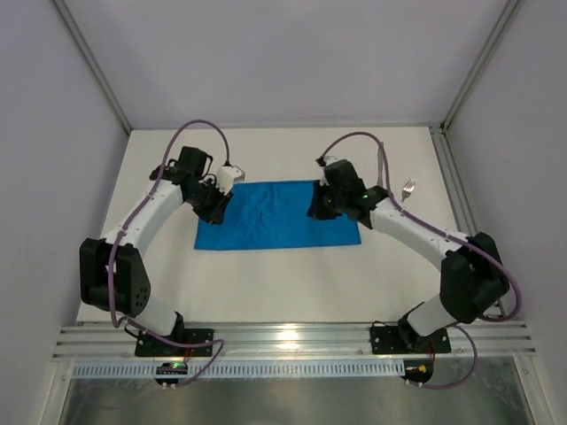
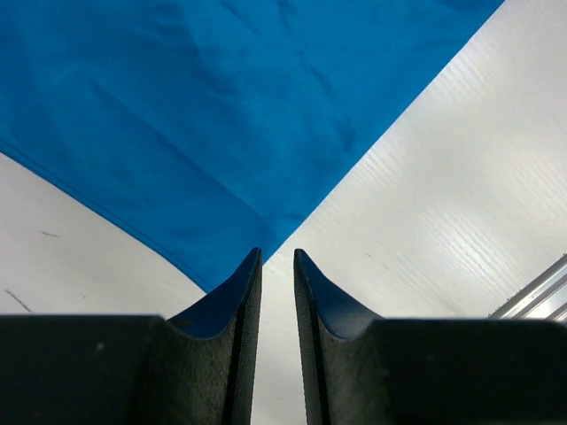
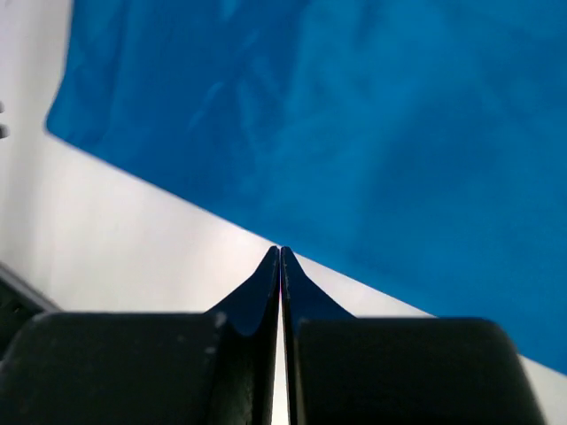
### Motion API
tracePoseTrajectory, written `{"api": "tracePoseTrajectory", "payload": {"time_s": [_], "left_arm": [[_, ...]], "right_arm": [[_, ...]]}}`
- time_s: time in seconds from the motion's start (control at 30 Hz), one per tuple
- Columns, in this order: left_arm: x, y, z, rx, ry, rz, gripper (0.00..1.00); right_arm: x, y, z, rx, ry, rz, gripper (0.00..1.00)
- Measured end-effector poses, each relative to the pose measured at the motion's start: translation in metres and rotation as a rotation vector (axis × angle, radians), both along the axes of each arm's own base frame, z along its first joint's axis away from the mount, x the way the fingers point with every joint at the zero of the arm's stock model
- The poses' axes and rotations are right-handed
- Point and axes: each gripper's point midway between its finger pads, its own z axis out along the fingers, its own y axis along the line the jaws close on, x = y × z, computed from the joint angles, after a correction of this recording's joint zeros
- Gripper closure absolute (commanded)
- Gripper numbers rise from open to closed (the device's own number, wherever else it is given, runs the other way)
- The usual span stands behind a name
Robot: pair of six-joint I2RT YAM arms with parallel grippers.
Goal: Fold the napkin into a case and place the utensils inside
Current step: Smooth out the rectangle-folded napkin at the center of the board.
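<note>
The left tool [image 2: 277,257] has its jaws a narrow slit apart, and nothing sits between them. Just ahead of its tips a corner of the napkin [image 1: 276,215] comes to a point; whether the cloth touches the finger I cannot tell. The right tool [image 3: 280,251] has its jaws pressed flat together with no cloth pinched that I can see, its tips above the napkin, inside its edges. From above, both tools stand over the cloth, the left one at its left end, the right one right of its middle. The napkin lies flat on the counter [image 1: 283,283] between the two arms, a wide bright blue rectangle with its long sides running left to right and a few soft creases. The fork [image 1: 407,188] lies on the counter beyond the right arm, apart from the cloth.
</note>
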Motion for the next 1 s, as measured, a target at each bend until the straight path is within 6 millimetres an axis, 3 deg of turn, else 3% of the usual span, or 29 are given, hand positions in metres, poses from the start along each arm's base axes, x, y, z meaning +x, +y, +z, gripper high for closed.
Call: {"api": "tracePoseTrajectory", "payload": {"time_s": [0.07,0.17,0.23,0.33,0.47,0.57,0.83,1.0], "left_arm": [[-0.004,0.005,-0.009,0.010,0.033,0.021,0.78],[-0.013,0.021,-0.031,0.052,0.090,0.076,0.79],[-0.021,0.034,-0.048,0.086,0.139,0.121,0.79],[-0.027,0.052,-0.074,0.147,0.200,0.178,0.79],[-0.033,0.065,-0.106,0.221,0.256,0.213,0.79],[-0.035,0.069,-0.112,0.243,0.267,0.228,0.79],[-0.032,0.071,-0.113,0.257,0.253,0.240,0.80],[-0.032,0.072,-0.113,0.266,0.247,0.239,0.81]], "right_arm": [[-0.005,0.050,-0.003,0.062,0.005,0.112,0.96],[-0.009,0.107,-0.018,0.106,0.034,0.234,0.96],[-0.010,0.137,-0.030,0.130,0.053,0.291,0.96],[-0.017,0.164,-0.053,0.148,0.091,0.348,0.96],[-0.030,0.170,-0.091,0.128,0.176,0.380,0.96],[-0.037,0.166,-0.116,0.107,0.229,0.379,0.96],[-0.038,0.162,-0.116,0.131,0.202,0.384,0.96],[-0.043,0.146,-0.116,0.106,0.210,0.363,0.96]]}}
